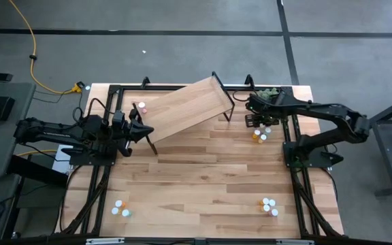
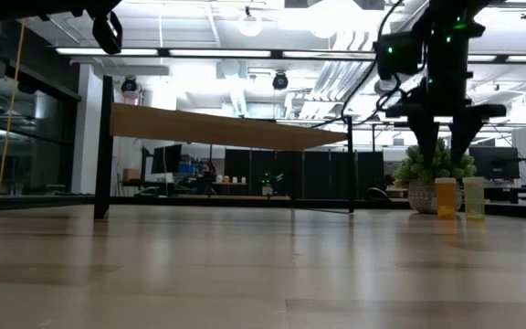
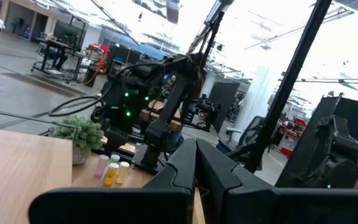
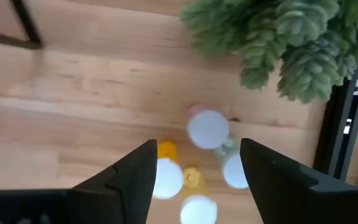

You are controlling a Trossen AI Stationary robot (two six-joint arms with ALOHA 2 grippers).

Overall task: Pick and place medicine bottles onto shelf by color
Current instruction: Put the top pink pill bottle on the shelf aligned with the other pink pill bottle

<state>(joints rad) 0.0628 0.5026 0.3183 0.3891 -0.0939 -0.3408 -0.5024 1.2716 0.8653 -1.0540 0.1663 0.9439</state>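
A fuzzy green plant [image 4: 278, 43] in a pale pot [image 2: 421, 196] stands at the counter's [image 1: 209, 184] far right corner. A yellow cable [image 1: 36, 64] trails across the grey floor [image 1: 182, 47].

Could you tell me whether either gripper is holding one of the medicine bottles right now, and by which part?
Nothing is held. The right gripper hangs open above a cluster of medicine bottles beside the plant; the left gripper is shut and empty.
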